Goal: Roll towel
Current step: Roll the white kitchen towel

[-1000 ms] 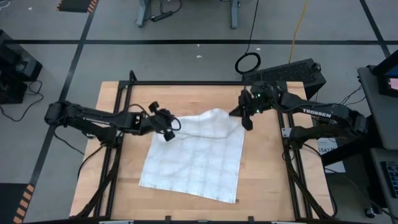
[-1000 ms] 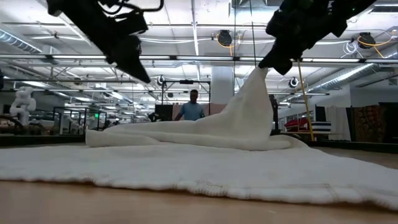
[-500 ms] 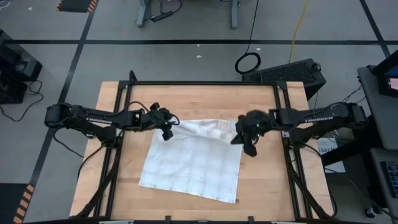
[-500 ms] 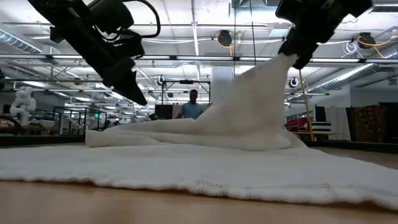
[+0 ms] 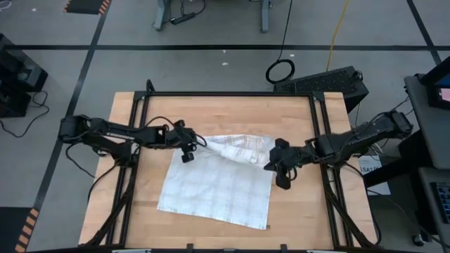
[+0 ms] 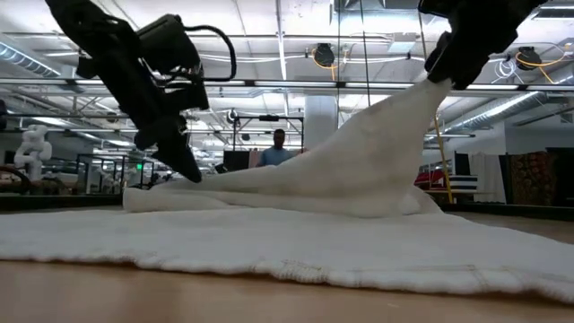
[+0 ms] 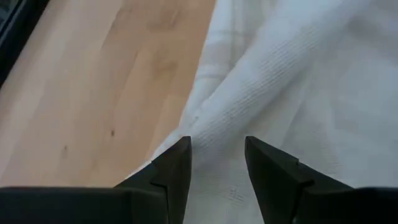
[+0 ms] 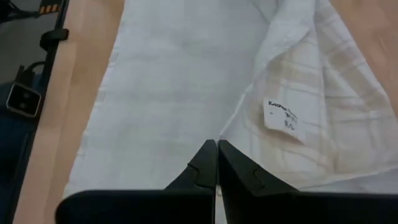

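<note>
Pinching towel corner, right gripper raised

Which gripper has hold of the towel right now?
The right gripper: its fingers are pinched shut on the towel, lifting that far corner off the table. The left gripper stands open over the opposite far corner, gripping nothing.

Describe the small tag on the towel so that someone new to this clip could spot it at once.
On the wooden table lies the plaid towel, its far right corner lifted by the shut right gripper. Just beside that gripper, on the folded-over edge, sits the tag: a small white label with dark print, the only lettered patch on the cloth.
</note>
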Controlling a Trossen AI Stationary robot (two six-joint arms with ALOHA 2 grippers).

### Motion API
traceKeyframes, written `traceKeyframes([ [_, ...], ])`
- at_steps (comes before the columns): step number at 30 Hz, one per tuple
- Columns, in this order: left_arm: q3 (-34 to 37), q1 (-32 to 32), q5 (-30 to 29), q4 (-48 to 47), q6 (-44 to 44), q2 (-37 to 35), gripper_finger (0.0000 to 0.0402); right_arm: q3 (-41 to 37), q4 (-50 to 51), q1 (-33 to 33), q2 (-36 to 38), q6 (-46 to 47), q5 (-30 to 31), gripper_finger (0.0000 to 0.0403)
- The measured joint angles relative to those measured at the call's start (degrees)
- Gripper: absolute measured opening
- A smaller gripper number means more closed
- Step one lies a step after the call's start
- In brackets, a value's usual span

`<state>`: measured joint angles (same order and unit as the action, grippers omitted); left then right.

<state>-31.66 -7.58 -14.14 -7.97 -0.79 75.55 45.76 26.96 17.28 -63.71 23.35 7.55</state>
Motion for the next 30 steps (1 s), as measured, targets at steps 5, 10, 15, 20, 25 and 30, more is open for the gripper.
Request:
traceKeyframes([
  [5, 0.0, 2.5, -2.6, 2.1, -3.0, 2.9, 0.0102, 0.0, 0.3, 3.9, -1.0, -0.1, 2.3, 0.0000],
  [10, -0.6, 9.3, -2.4, 3.2, -0.2, 1.9, 0.0011, 0.0, 0.6, 6.9, -3.7, -0.2, 3.4, 0.0000],
  [15, -0.7, 17.4, -1.8, 4.0, 6.2, 1.0, 0.0005, 0.0, 0.7, 8.3, -7.8, 0.0, 3.2, 0.0000],
  [20, -0.7, 20.0, -2.9, 3.6, 15.8, 0.7, 0.0014, 0.0, 0.8, 9.3, -11.7, 1.2, -1.0, 0.0000],
  [25, -0.7, 20.9, 5.0, 3.1, 18.1, -2.6, 0.0063, 0.0, 1.5, 10.6, -13.8, 2.8, -3.4, 0.0000],
  [30, -0.7, 21.1, 7.3, 2.3, 17.8, -8.1, 0.0133, 0.0, 1.4, 11.0, -14.4, 3.0, -2.9, 0.0000],
])
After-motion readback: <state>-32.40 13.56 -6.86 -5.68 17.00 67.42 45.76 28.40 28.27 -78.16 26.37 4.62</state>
